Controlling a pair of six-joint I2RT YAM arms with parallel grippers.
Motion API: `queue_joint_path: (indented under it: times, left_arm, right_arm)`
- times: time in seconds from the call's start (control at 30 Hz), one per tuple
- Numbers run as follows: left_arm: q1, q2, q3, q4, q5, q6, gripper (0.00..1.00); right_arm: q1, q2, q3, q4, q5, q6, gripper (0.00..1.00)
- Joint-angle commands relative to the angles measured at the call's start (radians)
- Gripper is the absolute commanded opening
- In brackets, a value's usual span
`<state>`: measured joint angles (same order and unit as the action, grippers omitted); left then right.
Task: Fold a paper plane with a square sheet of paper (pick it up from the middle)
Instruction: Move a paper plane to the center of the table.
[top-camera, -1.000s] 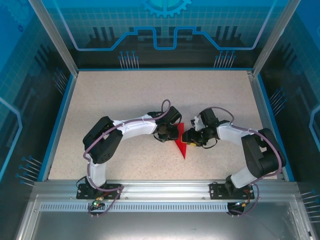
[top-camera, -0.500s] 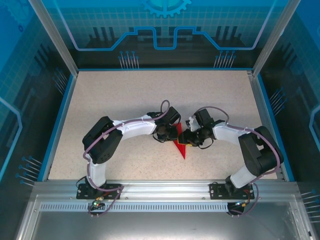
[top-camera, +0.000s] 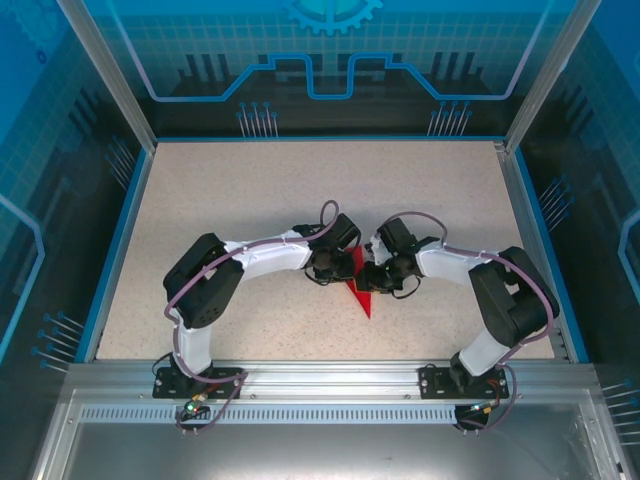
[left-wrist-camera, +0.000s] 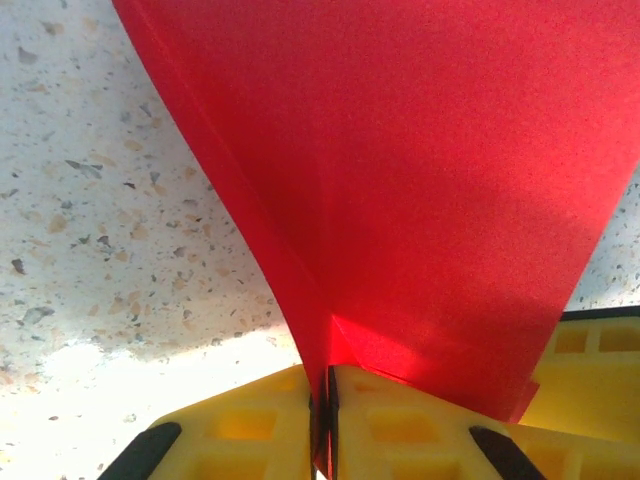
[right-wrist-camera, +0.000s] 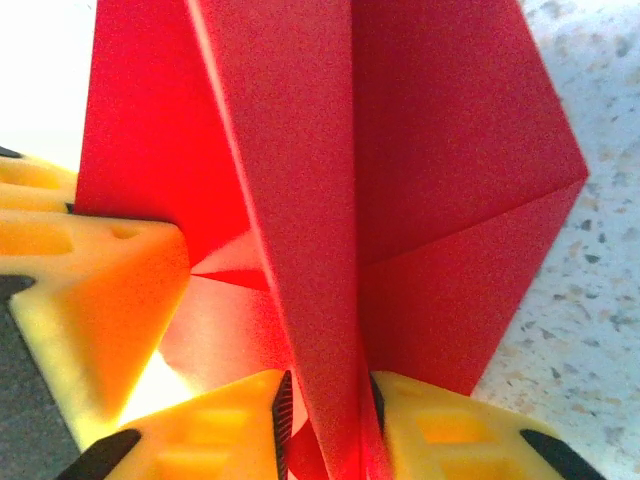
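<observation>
The square sheet of paper (top-camera: 365, 300), bright red, is folded into a dart shape whose sharp point faces the near edge, about mid-table. My left gripper (top-camera: 340, 268) holds its left side. In the left wrist view the left gripper (left-wrist-camera: 328, 430) is shut, its yellow fingers pinching a fold of the red paper (left-wrist-camera: 420, 180). My right gripper (top-camera: 372, 275) meets the paper from the right. In the right wrist view the right gripper (right-wrist-camera: 325, 430) stands narrowly open round a raised ridge of the paper (right-wrist-camera: 450, 150), which is not pressed flat. The left gripper's yellow finger (right-wrist-camera: 90, 300) sits beside it.
The speckled beige table (top-camera: 250, 190) has a blue rim and is walled by an aluminium frame (top-camera: 110, 80) with transparent panels. Both arm bases are bolted to the metal rail (top-camera: 320, 380) at the near edge. Purple cables loop over both wrists.
My right gripper has moved left onto the paper and its jaws have narrowed round the ridge. The left gripper and the paper have stayed put.
</observation>
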<state>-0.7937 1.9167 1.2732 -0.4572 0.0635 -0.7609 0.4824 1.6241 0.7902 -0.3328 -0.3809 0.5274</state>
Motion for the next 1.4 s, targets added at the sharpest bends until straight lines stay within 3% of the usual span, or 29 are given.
queue_joint_path:
  times: [0.0, 0.3, 0.5, 0.63, 0.93, 1.37]
  left_arm:
    - [0.009, -0.048, -0.017, 0.008, 0.002, -0.006, 0.16]
    - [0.013, -0.224, -0.119, 0.041, -0.147, -0.052, 0.27]
    - [0.03, -0.384, -0.215, -0.003, -0.337, -0.119, 0.28]
    - [0.059, -0.476, -0.31, 0.01, -0.392, -0.177, 0.29]
    - [0.119, -0.622, -0.449, 0.028, -0.42, -0.227, 0.33]
    - [0.152, -0.64, -0.495, 0.053, -0.392, -0.231, 0.35]
  right_arm:
    - [0.021, 0.017, 0.027, -0.044, 0.029, -0.016, 0.23]
    - [0.064, 0.003, 0.127, -0.149, 0.104, -0.005, 0.1]
    - [0.15, 0.05, 0.317, -0.357, 0.383, 0.018, 0.1]
    - [0.186, 0.152, 0.456, -0.457, 0.499, 0.037, 0.11]
    - [0.204, 0.355, 0.659, -0.521, 0.495, 0.101, 0.1]
    - [0.204, 0.44, 0.634, -0.484, 0.479, 0.155, 0.21]
